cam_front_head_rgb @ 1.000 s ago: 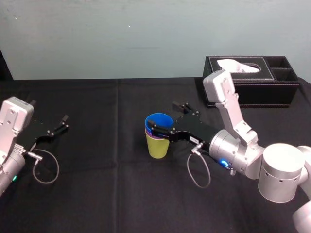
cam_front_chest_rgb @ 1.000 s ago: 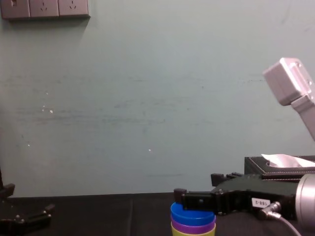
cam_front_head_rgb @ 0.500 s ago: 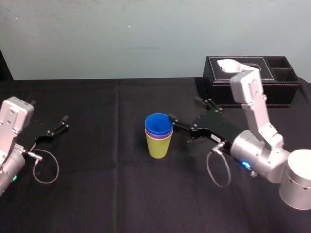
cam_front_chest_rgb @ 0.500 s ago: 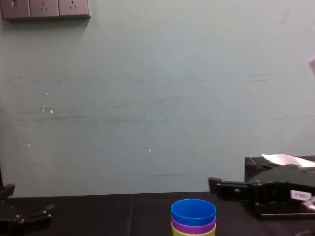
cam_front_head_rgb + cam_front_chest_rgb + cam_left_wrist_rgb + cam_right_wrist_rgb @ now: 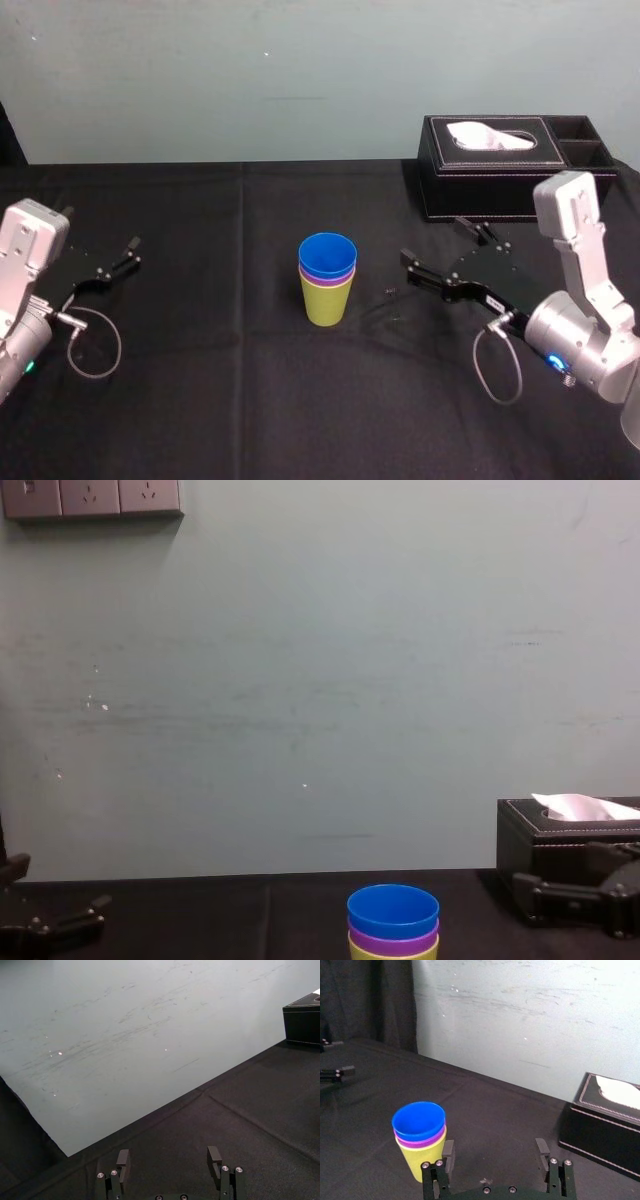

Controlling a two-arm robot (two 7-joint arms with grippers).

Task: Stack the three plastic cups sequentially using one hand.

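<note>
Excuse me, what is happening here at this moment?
The three cups stand nested at the middle of the table: the blue cup in the purple cup, and that in the yellow-green cup. The right gripper hangs to their right, apart from them, jaws open and empty, near the tissue box. The left gripper is parked at the far left, jaws open.

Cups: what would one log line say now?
nested: blue plastic cup in purple plastic cup in yellow-green plastic cup | right gripper: open, clear of cups | left gripper: open, parked left
</note>
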